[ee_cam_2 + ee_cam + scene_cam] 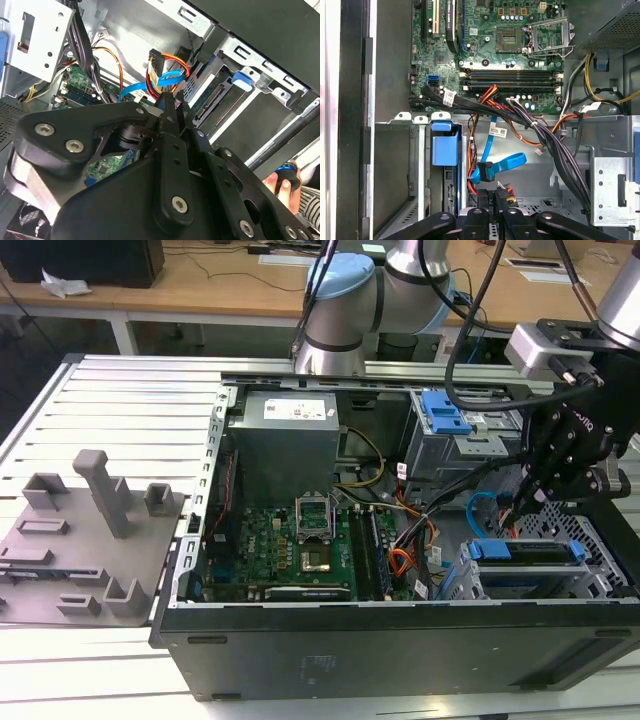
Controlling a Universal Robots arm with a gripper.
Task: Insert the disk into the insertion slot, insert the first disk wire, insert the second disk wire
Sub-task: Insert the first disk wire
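The disk [528, 552], in its bright blue frame [444, 148], sits inside the insertion slot [592, 578] at the case's front corner on the exterior view's right. My gripper [519, 510] reaches into the case just behind it. Its fingers [166, 116] are shut on the first disk wire [165, 62], a red, orange and black bundle, a little below its black plug. The wires show beside the fingertips [506, 192] in the first wrist view. The second disk wire [507, 162], a light blue loop with a black plug, hangs free just beyond the gripper [492, 192].
A thick black cable bundle [550, 140] crosses between the motherboard [290, 540] and the drive bays. The taller grey cage with a blue latch [445, 415] stands behind the gripper. A grey fixture plate [80, 530] lies left of the case. A person's hand [282, 186] shows outside the case.
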